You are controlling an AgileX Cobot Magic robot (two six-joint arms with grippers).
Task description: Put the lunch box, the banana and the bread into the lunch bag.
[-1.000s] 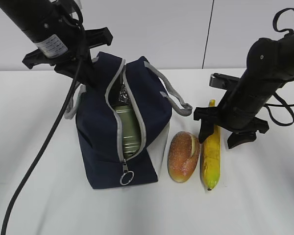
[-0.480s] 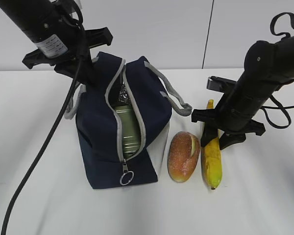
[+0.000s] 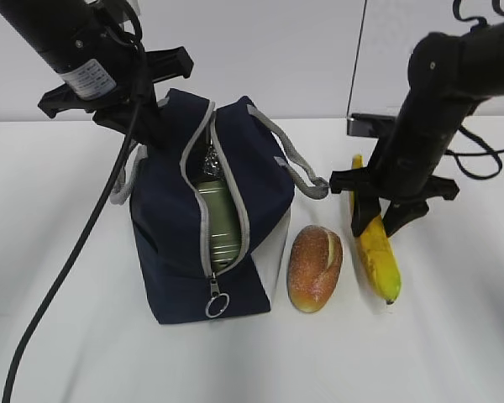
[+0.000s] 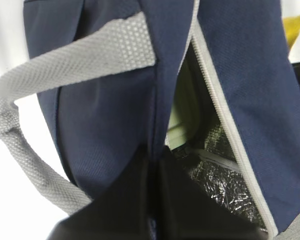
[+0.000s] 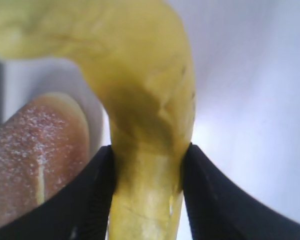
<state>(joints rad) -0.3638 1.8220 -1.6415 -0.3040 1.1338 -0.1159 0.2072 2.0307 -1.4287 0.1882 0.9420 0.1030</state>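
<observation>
The navy lunch bag [image 3: 168, 227] stands at centre left, zipper open, with the sage-green lunch box [image 3: 216, 220] upright inside; the box also shows in the left wrist view [image 4: 182, 107]. My left gripper [image 3: 143, 134] is shut on the bag's [image 4: 105, 115] top edge beside a grey handle [image 4: 80, 57] and holds the opening apart. The bread [image 3: 315, 267] lies right of the bag. My right gripper [image 3: 378, 220] is shut on the banana [image 3: 378, 252], which hangs tilted just above the table. In the right wrist view the banana [image 5: 150, 115] sits between the fingers [image 5: 92, 195], the bread [image 5: 35, 150] to the left.
The white table [image 3: 454, 336] runs to a pale wall behind. A black cable [image 3: 67, 269] hangs from the left arm across the table's left side. The bag's silver lining [image 4: 220, 175] shows inside the opening.
My right gripper has closed on the banana and lifted it; its lower end swung right, away from the bread. The left arm and the bag have not moved.
</observation>
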